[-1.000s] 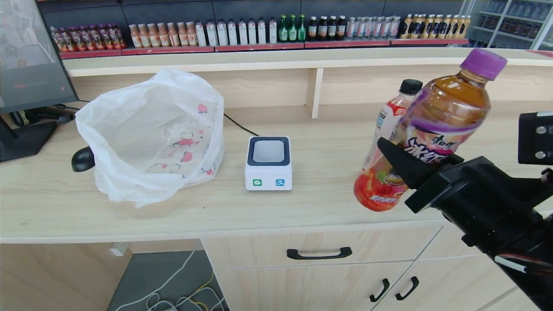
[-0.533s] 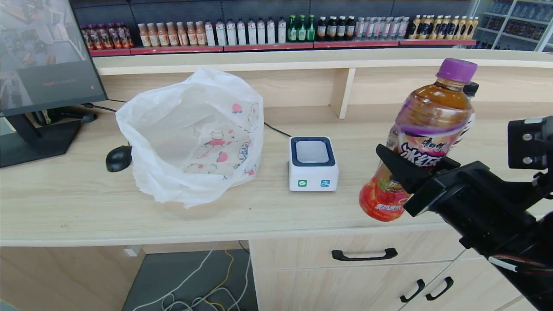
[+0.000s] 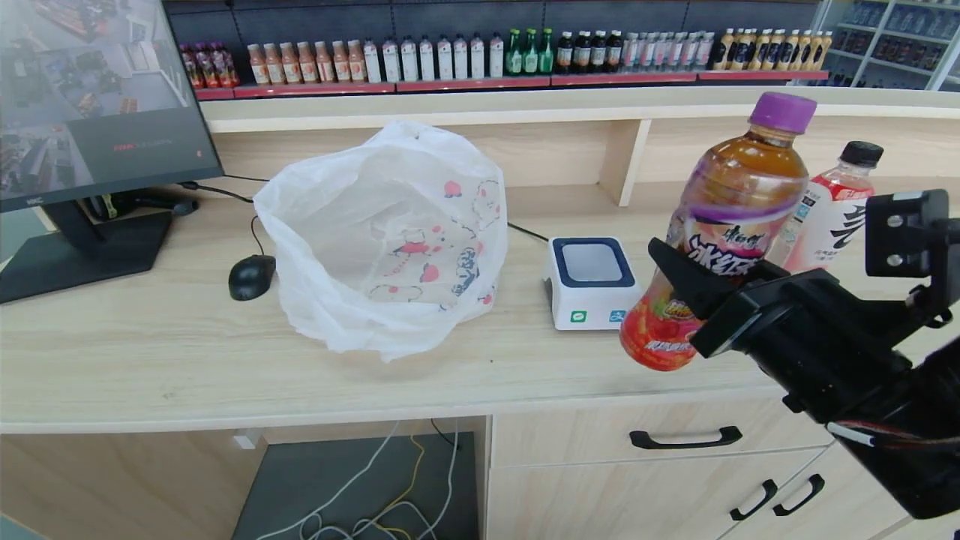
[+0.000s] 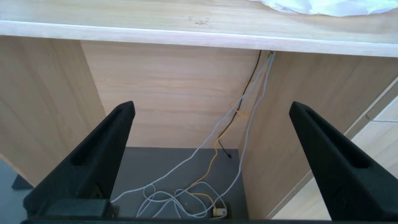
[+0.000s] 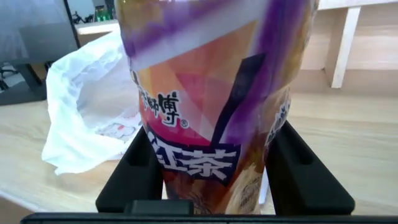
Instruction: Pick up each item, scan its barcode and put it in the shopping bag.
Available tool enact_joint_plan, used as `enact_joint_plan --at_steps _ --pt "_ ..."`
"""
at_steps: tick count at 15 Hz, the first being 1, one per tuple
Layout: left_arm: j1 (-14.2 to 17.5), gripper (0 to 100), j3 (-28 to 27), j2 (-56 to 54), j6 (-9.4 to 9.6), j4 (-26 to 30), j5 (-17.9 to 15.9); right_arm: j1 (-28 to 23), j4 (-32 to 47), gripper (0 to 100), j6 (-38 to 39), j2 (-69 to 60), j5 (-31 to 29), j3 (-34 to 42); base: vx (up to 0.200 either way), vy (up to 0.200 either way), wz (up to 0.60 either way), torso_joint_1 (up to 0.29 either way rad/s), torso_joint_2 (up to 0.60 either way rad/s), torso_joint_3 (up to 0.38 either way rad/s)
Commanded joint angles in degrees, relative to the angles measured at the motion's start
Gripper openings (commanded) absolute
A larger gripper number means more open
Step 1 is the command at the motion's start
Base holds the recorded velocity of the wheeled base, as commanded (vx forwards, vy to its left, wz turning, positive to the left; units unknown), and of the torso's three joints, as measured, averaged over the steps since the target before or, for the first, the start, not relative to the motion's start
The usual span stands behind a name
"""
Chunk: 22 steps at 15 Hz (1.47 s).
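The left tool [image 4: 212,112] hangs in front of the table [image 3: 150,352], above the height of its front edge. Its two black fingers are spread wide with nothing between them, and past them loose cables [image 4: 205,168] lie on the floor under the table.

The right tool [image 5: 214,180] is on the right side, above the front part of the table. It is closed on the iced tea bottle [image 3: 731,217], with one finger on each side of the label. The bottle has a purple cap and is in the air, a little tilted, with its cap higher and farther right than its base. Its base is just to the right of the scanner [image 3: 592,281], but I cannot tell if the barcode faces the scanner window.

The scanner (a small white box with a dark frame on top) stands on the table. Just beside it on the left is the shopping bag [image 3: 390,240], white, with its mouth open upward. A black mouse [image 3: 251,276] lies close to the left of the bag.

Behind the held bottle a second bottle [image 3: 825,217] with a black cap stands upright on the table. At the far left stands a monitor [image 3: 90,97]. Far behind, a shelf [image 3: 487,84] carries a row of drinks.
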Motion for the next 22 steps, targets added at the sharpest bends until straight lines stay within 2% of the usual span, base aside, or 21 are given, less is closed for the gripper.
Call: enact_joint_plan --at_steps 1,7,9,10,16,22 --pt "0.0 100 0.0 0.0 0.02 0.0 0.0 0.2 -0.1 0 0.0 1.3 0.2 -2.7 0.000 0.000 0.00 0.000 0.00 0.000" --pt "0.0 100 0.0 0.0 -0.06 0.0 0.0 0.1 -0.8 0 2.2 7.6 1.0 -11.8 0.000 0.000 0.00 0.000 0.00 0.000" --pt "0.0 100 0.0 0.0 -0.06 0.0 0.0 0.2 -0.1 0 6.8 11.5 0.7 -20.1 0.000 0.000 0.00 0.000 0.00 0.000" --pt "0.0 100 0.0 0.0 -0.06 0.0 0.0 0.2 -0.1 0 6.8 11.5 0.7 -20.1 0.000 0.000 0.00 0.000 0.00 0.000" --pt "0.0 100 0.0 0.0 0.02 0.0 0.0 0.2 2.4 0 25.3 14.7 0.0 -23.4 0.000 0.000 0.00 0.000 0.00 0.000" --pt "0.0 100 0.0 0.0 0.02 0.0 0.0 -5.0 2.4 0 40.7 18.5 -0.3 -26.3 0.000 0.000 0.00 0.000 0.00 0.000"
